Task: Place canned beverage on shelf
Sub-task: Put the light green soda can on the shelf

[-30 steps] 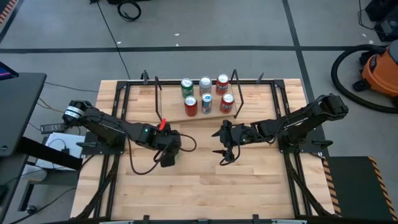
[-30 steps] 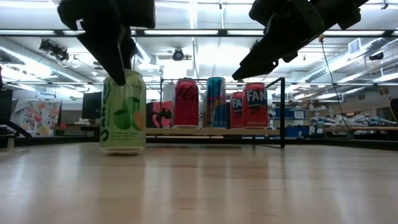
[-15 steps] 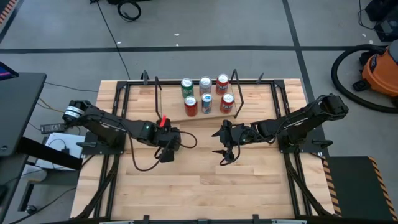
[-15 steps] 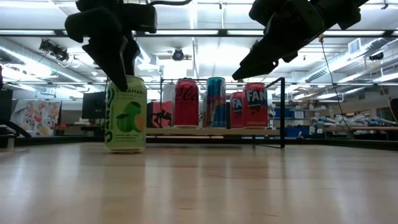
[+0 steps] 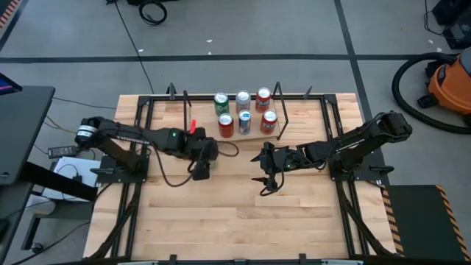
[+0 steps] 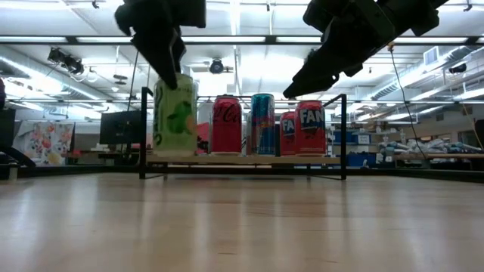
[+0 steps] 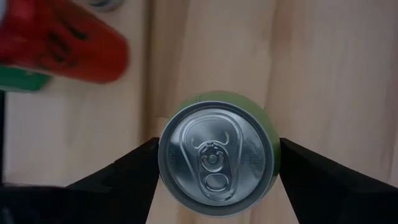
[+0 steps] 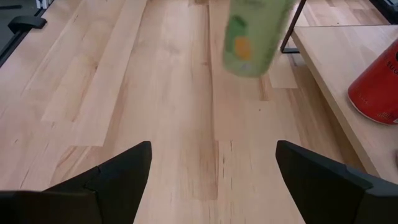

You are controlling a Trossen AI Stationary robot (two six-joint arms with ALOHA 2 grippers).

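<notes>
A green canned beverage (image 6: 175, 113) hangs in my left gripper (image 6: 172, 75), a little off the table and just in front of the shelf's left end. The high view shows the left gripper (image 5: 201, 165), which hides the can there. The shelf (image 5: 202, 118), a pale board with black rod uprights, stands on the far middle of the table and carries several cans (image 5: 243, 112) upright on their bases. My right gripper (image 5: 265, 171) hovers open over the table right of centre, with nothing between its fingers. Its wrist view shows the green can (image 8: 252, 34) in the air beside the shelf board (image 8: 336, 68). My left gripper pinches the can's upper wall at two opposite sides (image 7: 164, 163) between its two fingers (image 7: 127, 174). The fingers come from above, slanting steeply down. The can hangs below them, clear of the table, nearly upright with a slight tilt.
A black metal frame (image 5: 147, 110) runs round the tabletop. The near half of the plank table (image 5: 235, 228) is bare wood. The shelf's left part (image 6: 159, 159) has no can on it. An orange vacuum (image 5: 449, 85) stands on the floor beyond the right edge.
My left gripper has lifted the green can off the table. It has carried the can toward the far edge and the shelf's left end. The can stood on the table a second ago and now hangs clear. The right arm has kept still.
</notes>
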